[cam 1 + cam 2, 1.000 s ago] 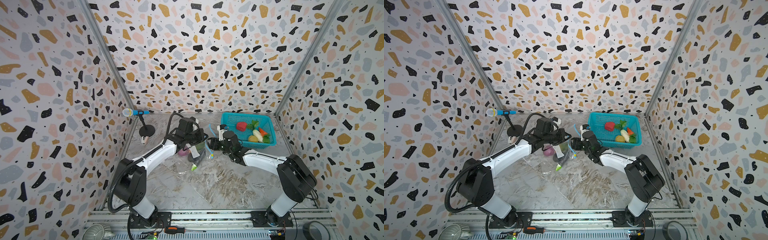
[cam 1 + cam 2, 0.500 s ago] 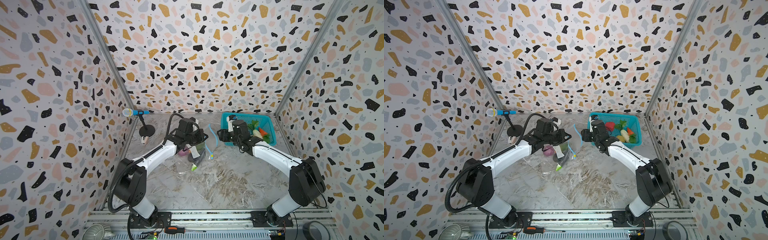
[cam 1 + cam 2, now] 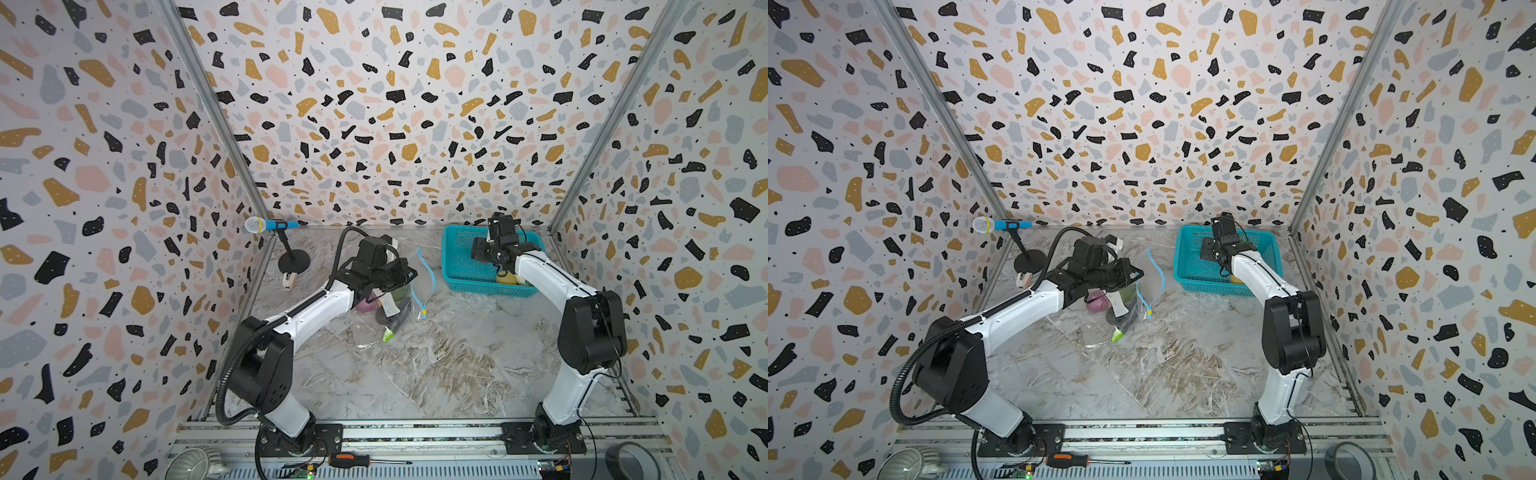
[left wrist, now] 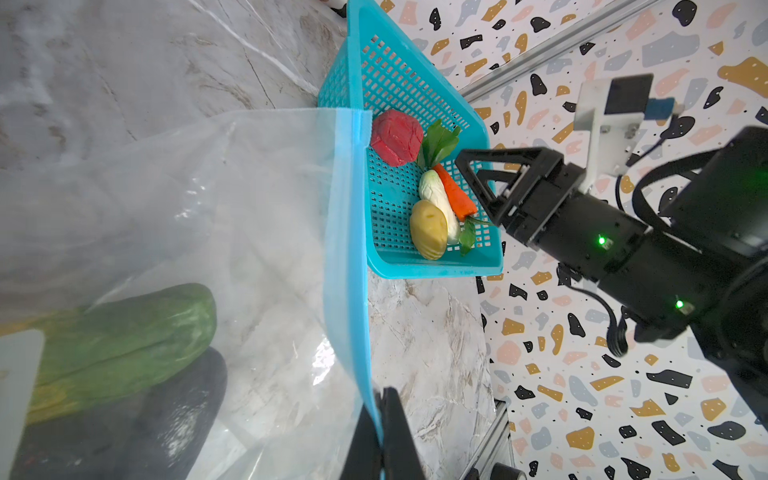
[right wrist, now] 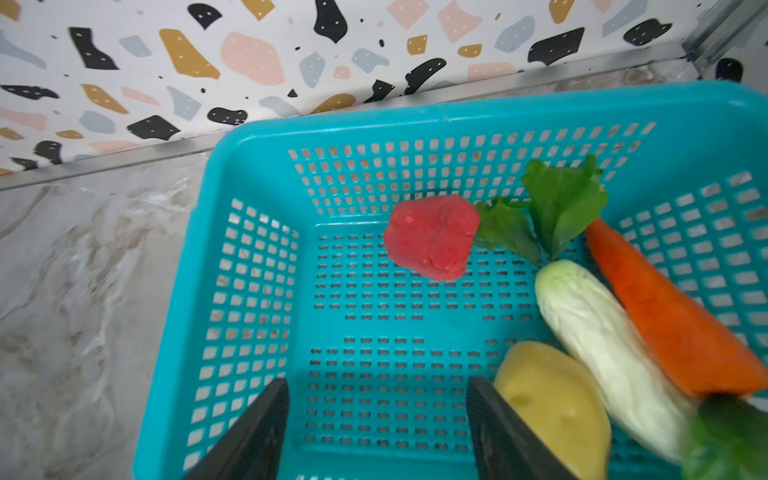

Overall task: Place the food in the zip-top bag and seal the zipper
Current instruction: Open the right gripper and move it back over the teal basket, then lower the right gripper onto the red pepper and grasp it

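The clear zip-top bag [image 3: 409,291] [image 3: 1138,286] lies mid-table. My left gripper [image 4: 380,401] is shut on its light-blue zipper [image 4: 345,232] and holds the mouth up. The yellow slider [image 3: 423,314] hangs at the strip's end. A green piece [image 4: 124,332], a dark aubergine [image 4: 166,411] and a purple onion [image 3: 365,306] are in the bag. My right gripper [image 5: 376,384] [image 3: 482,251] hangs open and empty over the teal basket [image 5: 374,120]. In the basket lie a red pepper [image 5: 432,237], carrot [image 5: 665,299], white cabbage piece [image 5: 598,332], yellow piece [image 5: 552,403] and leafy greens [image 5: 557,203].
A toy microphone on a black stand [image 3: 270,225] stands at the back left. The basket sits in the back right corner against the walls. Along the front rail lie a screwdriver [image 3: 349,460], a tape roll [image 3: 631,461] and a ribbed bowl [image 3: 195,465].
My right arm has drawn back from the bag's mouth to over the basket, and its jaws have widened. The left gripper has kept its hold on the zipper in place.
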You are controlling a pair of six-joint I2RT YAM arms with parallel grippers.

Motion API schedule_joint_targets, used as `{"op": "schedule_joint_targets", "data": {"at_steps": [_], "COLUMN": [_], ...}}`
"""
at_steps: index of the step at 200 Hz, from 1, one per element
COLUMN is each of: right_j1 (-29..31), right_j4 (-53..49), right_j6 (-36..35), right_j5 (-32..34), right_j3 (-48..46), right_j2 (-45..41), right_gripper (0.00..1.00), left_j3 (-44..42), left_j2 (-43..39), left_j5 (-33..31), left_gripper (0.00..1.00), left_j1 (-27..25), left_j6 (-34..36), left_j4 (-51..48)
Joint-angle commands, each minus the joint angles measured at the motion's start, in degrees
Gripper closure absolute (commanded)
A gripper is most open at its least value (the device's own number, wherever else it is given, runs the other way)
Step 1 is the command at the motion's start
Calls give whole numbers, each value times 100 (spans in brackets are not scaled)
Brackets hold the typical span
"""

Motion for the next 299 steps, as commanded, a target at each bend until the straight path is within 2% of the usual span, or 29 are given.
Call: {"op": "schedule_joint_targets", "data": {"at_steps": [1,109,144,205,299], "right_j1": [-51,-342,-408,-445,-452], "right_j4": [-569,-1469,-1518,-1554,-1531], "right_j6": [-304,-605,-657,-698,-657], "right_j5": [280,412,417,202,182], "right_j3": [524,2570,2776,3093,3499], "right_j2": [200,1952,2201,2529,2931], "right_gripper": [28,27,23,7,5], "left_j3": [37,186,210,244,224], "left_j2": [26,238,325,408,426], "left_j5": [121,198,208,216,216], "left_gripper": [100,100,100,100,100], "left_j1": [-37,-37,-37,-37,-28], "left_j6": [19,36,31,42,70], "left_j4": [257,196,190,181,159]}}
